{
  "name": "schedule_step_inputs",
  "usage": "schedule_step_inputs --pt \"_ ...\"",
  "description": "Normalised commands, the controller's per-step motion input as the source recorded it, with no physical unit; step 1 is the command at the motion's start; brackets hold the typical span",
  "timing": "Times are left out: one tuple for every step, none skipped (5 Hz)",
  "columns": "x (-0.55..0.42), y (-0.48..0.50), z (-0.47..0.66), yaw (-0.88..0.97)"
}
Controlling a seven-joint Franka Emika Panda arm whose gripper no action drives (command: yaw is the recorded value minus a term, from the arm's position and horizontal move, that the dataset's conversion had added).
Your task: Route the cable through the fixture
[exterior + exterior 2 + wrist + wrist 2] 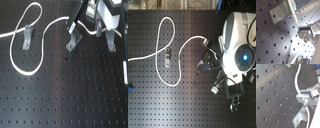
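place: lab | evidence: black perforated optical breadboard (65, 95), bolted metal fixtures (26, 37)

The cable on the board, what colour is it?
White, with a small green band; the cable shows best in the first exterior view.

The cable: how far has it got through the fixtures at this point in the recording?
Done: in the first exterior view the cable loops at the left fixture, though whether it sits in its slot is unclear. In hand: the gripper is shut on the cable's end near the second fixture. Left: seating the cable in that fixture, where it does not yet appear threaded.
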Motion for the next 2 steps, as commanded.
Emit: schedule_step_inputs --pt "0.049 0.126 0.74 0.00" --pt "0.078 0.034 0.62 -0.03"
